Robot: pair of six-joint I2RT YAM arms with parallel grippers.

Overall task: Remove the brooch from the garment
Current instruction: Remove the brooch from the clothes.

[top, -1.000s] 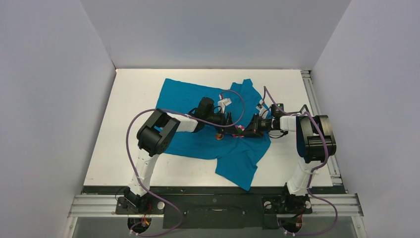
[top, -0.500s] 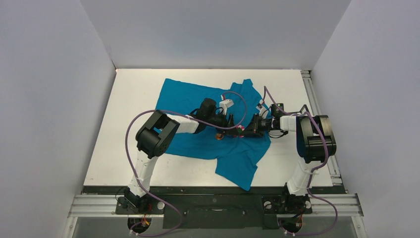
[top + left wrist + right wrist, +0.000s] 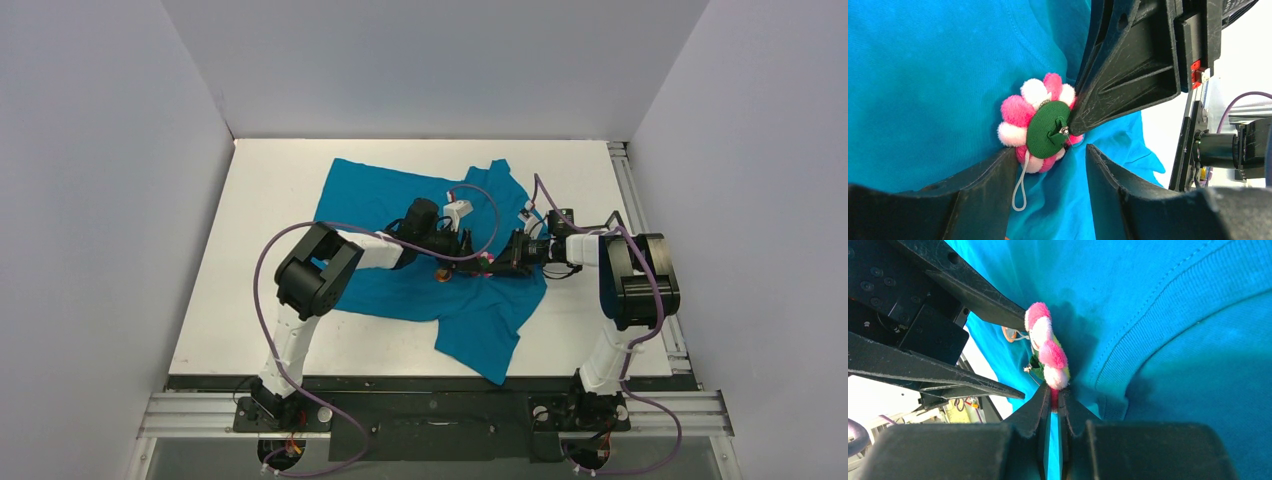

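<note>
The teal garment (image 3: 400, 235) lies spread on the white table. The brooch (image 3: 483, 261) is near its collar, between my two grippers. In the left wrist view the brooch (image 3: 1040, 127) shows pink and white petals, a green felt back with a metal pin, and a white cord loop. My left gripper (image 3: 1050, 152) is open, its fingers either side of a fold of fabric just below the brooch. My right gripper (image 3: 1053, 397) is shut on a pink petal at the edge of the brooch (image 3: 1045, 347); its finger (image 3: 1128, 70) meets the brooch's back.
Grey walls enclose the table on three sides. A metal rail (image 3: 640, 230) runs along the right edge. A small orange thing (image 3: 440, 272) lies on the shirt under the left gripper. The left gripper's black fingers (image 3: 973, 292) crowd the right wrist view.
The left wrist has shifted slightly to the right, toward the brooch. The right arm, the brooch and the shirt have not visibly moved.
</note>
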